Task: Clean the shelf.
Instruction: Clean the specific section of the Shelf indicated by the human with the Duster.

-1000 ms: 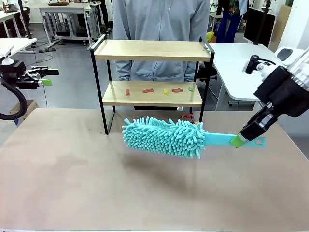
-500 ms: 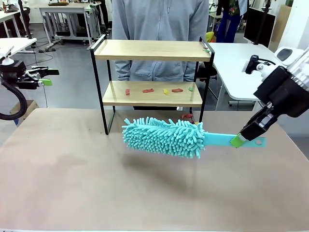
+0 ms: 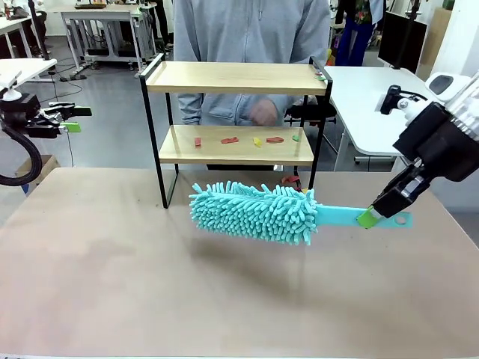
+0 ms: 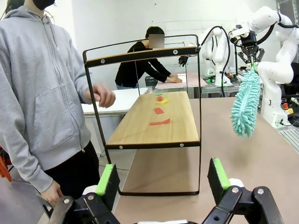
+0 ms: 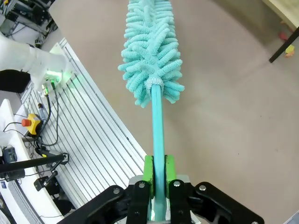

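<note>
The shelf (image 3: 224,77) stands at the table's far edge, and small red, yellow and green scraps (image 3: 254,140) lie on its lower board. A green bit (image 3: 319,76) sits at the top board's right end. My right gripper (image 3: 370,217) is shut on the flat handle of a turquoise fluffy duster (image 3: 254,212), held level above the table just in front of the shelf. In the right wrist view the green pads (image 5: 148,170) clamp the duster (image 5: 152,51) handle. My left gripper (image 3: 67,120) hangs open off the table's left side, facing the shelf (image 4: 154,133) end-on, with its fingers (image 4: 107,179) empty.
A person in a grey hoodie (image 3: 251,30) stands behind the shelf, one hand (image 3: 263,112) raised between the boards. A red scrap (image 3: 290,179) lies by the shelf's right leg. A white table (image 3: 367,97) stands to the right. The near tabletop (image 3: 224,299) is bare.
The person's hand has come up behind the shelf between the two boards. Both arms and the duster have stayed still.
</note>
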`<state>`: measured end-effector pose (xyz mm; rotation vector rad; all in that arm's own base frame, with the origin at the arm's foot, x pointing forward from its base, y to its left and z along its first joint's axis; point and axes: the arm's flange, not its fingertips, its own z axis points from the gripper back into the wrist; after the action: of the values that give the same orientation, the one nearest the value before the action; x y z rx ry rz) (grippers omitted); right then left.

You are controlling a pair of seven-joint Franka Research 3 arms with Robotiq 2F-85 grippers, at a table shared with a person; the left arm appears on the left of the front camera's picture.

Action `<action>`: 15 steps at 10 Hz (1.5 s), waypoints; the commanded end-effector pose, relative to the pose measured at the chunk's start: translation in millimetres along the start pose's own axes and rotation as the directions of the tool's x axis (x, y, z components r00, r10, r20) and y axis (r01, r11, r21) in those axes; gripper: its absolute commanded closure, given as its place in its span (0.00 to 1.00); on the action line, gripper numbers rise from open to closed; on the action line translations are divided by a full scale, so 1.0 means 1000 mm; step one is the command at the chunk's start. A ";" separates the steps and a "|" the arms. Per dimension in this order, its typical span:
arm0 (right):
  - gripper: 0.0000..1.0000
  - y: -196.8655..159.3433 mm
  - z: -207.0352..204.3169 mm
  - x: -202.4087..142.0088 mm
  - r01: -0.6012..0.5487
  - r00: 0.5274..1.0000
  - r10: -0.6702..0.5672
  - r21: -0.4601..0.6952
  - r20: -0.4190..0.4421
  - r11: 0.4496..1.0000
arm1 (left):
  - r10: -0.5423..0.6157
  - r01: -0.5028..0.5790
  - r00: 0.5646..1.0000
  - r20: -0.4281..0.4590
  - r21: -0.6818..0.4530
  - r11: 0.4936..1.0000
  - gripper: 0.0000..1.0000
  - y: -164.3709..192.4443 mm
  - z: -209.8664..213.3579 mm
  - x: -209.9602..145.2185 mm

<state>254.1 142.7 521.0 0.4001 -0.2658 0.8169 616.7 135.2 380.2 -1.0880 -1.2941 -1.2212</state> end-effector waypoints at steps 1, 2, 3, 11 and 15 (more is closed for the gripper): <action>0.87 0.002 0.000 0.004 0.011 1.000 -0.011 0.007 0.020 1.000 | -0.011 0.011 1.000 -0.002 -0.003 1.000 0.00 -0.002 0.000 0.002; 0.87 0.002 0.000 0.004 0.011 1.000 -0.011 0.007 0.020 1.000 | -0.011 0.011 1.000 -0.002 -0.003 1.000 0.00 -0.002 0.000 0.002; 0.87 0.002 0.000 0.004 0.011 1.000 -0.011 0.007 0.020 1.000 | -0.011 0.011 1.000 -0.002 -0.003 1.000 0.00 -0.002 0.000 0.002; 0.87 0.002 0.000 0.004 0.011 1.000 -0.011 0.007 0.020 1.000 | -0.011 0.011 1.000 -0.002 -0.003 1.000 0.00 -0.002 0.000 0.002; 0.87 0.010 0.000 0.013 0.032 0.998 -0.033 0.017 0.058 0.999 | -0.011 0.011 1.000 -0.002 -0.003 1.000 0.00 -0.002 0.000 0.002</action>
<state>254.0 144.5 522.3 0.4071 -0.2727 0.8114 616.7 135.2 380.2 -1.0881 -1.2941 -1.2212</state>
